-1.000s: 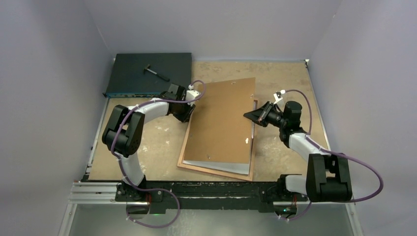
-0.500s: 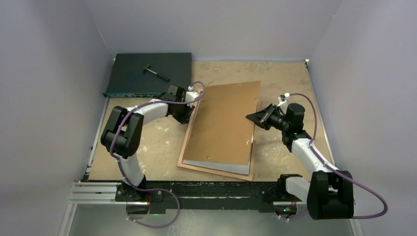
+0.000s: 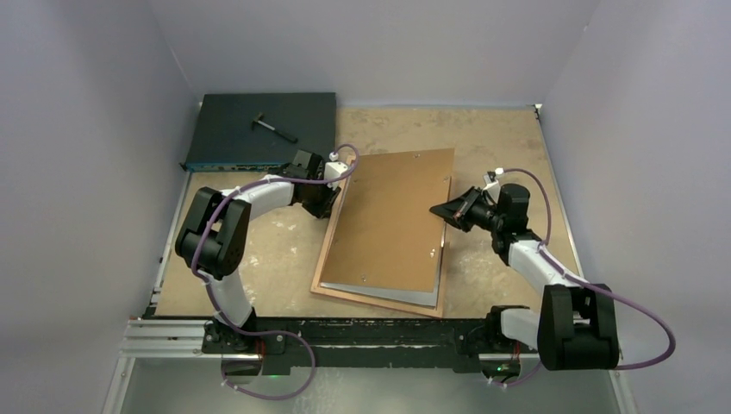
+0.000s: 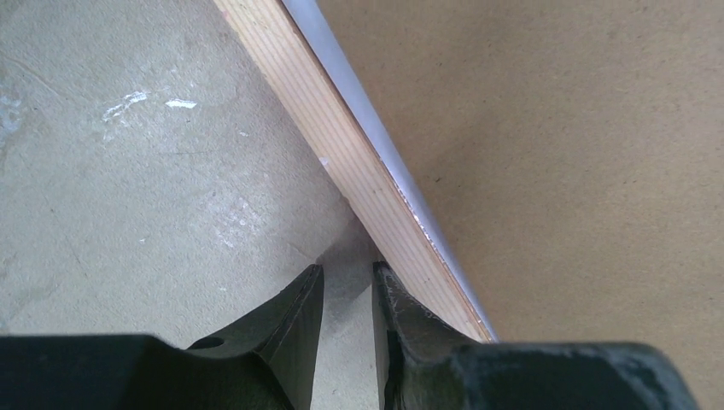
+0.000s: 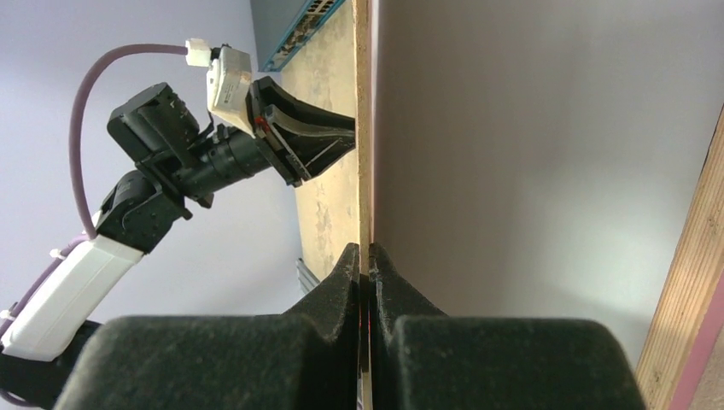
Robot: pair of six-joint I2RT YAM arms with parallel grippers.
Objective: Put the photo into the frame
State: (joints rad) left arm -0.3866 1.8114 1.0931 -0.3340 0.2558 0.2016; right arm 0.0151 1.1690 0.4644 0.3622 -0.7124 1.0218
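Frame face-down mid tabletop, tan wood-grain back up, pink outer edge. Long axis near-to-far, far end leaning right. Photo inside frame, pale back up, same axis. Right tool pinching right edge of brown backing board. Left tool narrowly spread, empty, at frame's left edge.

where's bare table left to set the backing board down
Bare table along the far edge, between the electronics box and the right wall; another patch near left, between the left arm and the frame. Crowded in the middle: the backing board over the frame, the right arm at its right edge.
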